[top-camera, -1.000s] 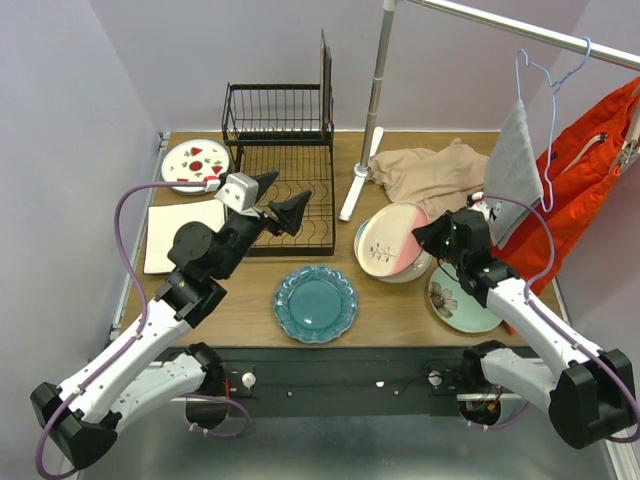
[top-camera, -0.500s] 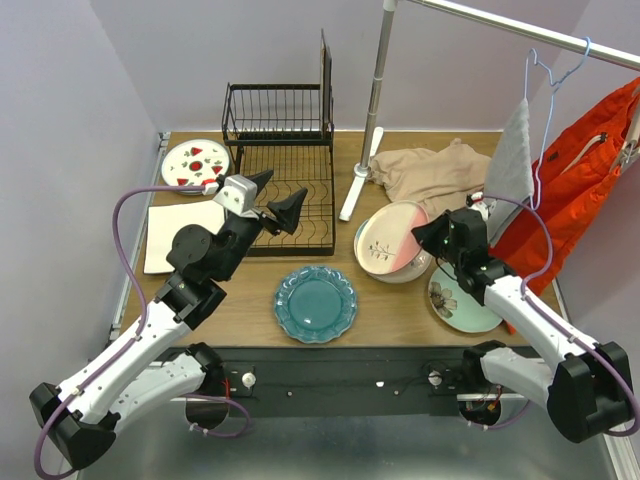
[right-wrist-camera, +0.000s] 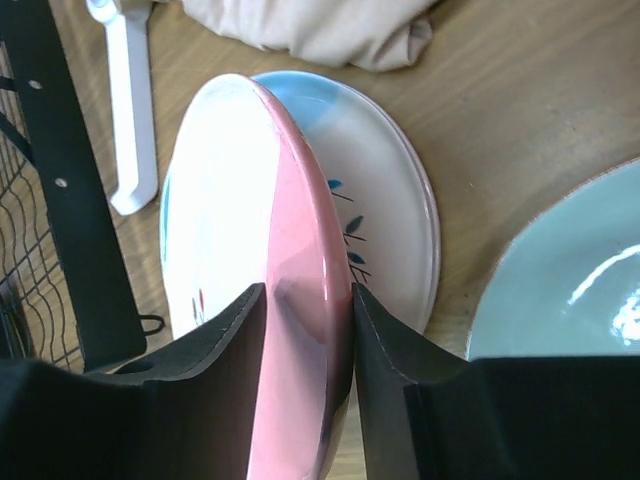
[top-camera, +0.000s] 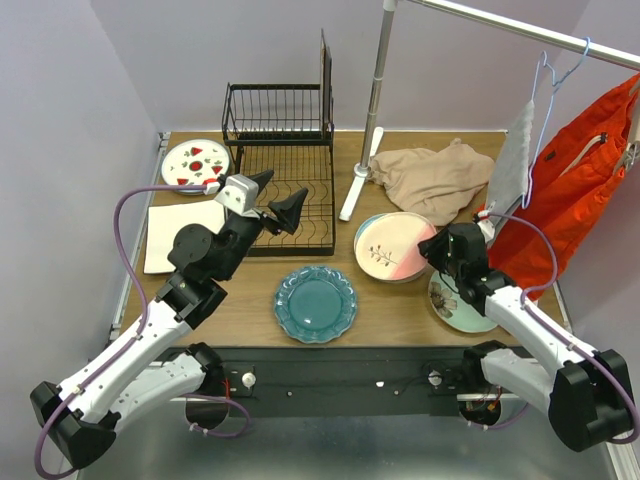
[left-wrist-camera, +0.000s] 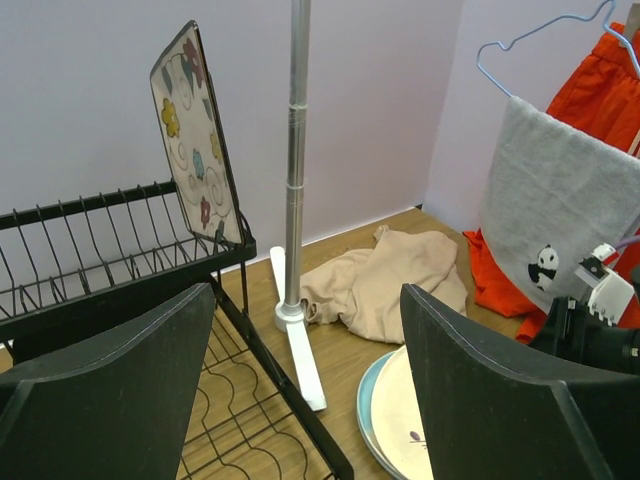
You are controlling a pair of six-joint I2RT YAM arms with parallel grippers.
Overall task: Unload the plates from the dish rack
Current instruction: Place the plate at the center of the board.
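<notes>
The black wire dish rack stands at the back. A square floral plate stands upright at the right end of its upper basket, also in the left wrist view. My left gripper is open and empty above the rack's lower tray. My right gripper is opening at the rim of the cream-pink plate, which lies almost flat on the cream-blue plate; the right wrist view shows both jaws around the pink rim. A scalloped teal plate, a pale green floral plate and a red-fruit plate lie on the table.
A metal clothes-rail pole with a white foot stands right of the rack. Beige cloth lies behind the stacked plates. A grey towel on a hanger and an orange garment hang at right. A white rectangular sheet lies at left.
My right gripper has lowered the cream-pink plate from tilted to nearly flat on the cream-blue plate. The hanger and grey towel swung right. The left arm has not moved.
</notes>
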